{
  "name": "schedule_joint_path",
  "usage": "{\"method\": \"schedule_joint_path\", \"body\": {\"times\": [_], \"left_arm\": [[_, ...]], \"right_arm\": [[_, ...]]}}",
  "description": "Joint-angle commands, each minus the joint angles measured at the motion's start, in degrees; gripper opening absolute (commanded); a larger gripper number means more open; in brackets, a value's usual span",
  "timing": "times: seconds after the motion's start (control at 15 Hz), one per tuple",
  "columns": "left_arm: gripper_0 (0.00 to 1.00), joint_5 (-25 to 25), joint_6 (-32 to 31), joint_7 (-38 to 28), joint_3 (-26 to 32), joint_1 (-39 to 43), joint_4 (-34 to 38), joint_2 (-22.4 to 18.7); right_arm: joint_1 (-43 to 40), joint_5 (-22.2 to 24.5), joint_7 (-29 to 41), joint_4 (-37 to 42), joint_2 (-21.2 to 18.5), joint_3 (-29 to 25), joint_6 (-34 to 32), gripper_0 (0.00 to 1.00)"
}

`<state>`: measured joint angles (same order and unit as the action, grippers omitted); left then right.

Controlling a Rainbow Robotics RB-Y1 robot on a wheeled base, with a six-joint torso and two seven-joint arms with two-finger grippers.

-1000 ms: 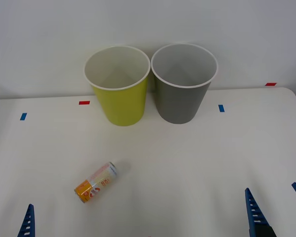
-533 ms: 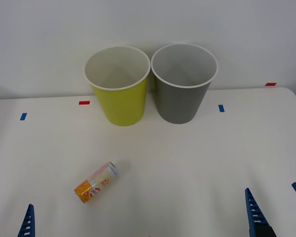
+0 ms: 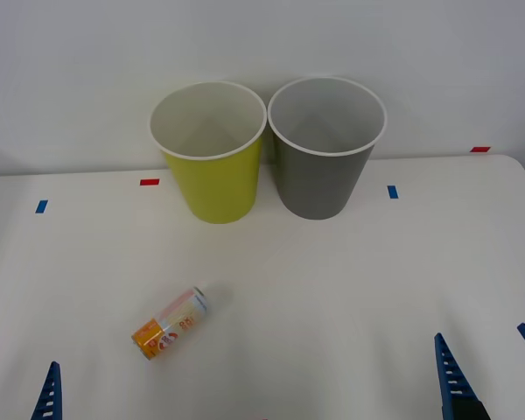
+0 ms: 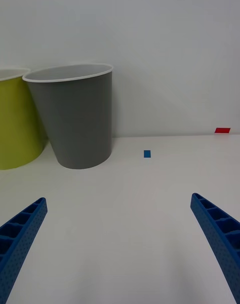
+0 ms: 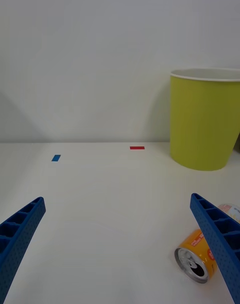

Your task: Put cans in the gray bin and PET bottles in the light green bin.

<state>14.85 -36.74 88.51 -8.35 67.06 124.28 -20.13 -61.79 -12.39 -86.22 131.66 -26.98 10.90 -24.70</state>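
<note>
White table (image 3: 350,289) against a plain white wall; we use the gray bin (image 3: 324,166) as our reference. It stands upright at the far side of the table, white rim, nothing visible inside. Light green bin (image 3: 212,166) is just beside it on its left, rims nearly touching, also upright. Can (image 3: 170,324) lies on its side well in front of the gray bin and off to its left, orange end toward us, bare table all round it. Small blue tape mark (image 3: 392,191) sits just right of the gray bin, a red one (image 3: 479,149) further right. Our right gripper (image 4: 120,244) hovers high over the near table edge, in front and right of the gray bin, fingers spread wide, holding nothing. Our left gripper (image 5: 117,244) hovers at the near edge far left of the bin, spread too, the can well below and to the right of its fingertips.
</note>
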Motion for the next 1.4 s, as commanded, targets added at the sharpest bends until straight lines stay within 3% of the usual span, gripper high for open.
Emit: {"method": "schedule_joint_path", "body": {"times": [0.07,0.6,1.13,1.4], "left_arm": [[1.00,-0.18,1.05,-0.09,-0.26,-1.93,-2.20,-0.26],[1.00,-0.88,2.37,-0.70,-0.35,-4.13,-2.37,-11.60],[1.00,-2.02,11.95,-0.62,-4.22,-14.94,-2.37,-24.96],[1.00,-2.20,17.75,-0.53,-5.54,-18.98,-1.14,-28.39]], "right_arm": [[0.00,0.00,0.00,0.00,0.00,0.00,0.00,1.00],[0.00,0.00,0.00,0.00,0.00,0.00,0.00,1.00],[0.00,0.00,0.00,0.00,0.00,0.00,0.00,1.00],[0.00,0.00,0.00,0.00,0.00,0.00,0.00,1.00]]}}
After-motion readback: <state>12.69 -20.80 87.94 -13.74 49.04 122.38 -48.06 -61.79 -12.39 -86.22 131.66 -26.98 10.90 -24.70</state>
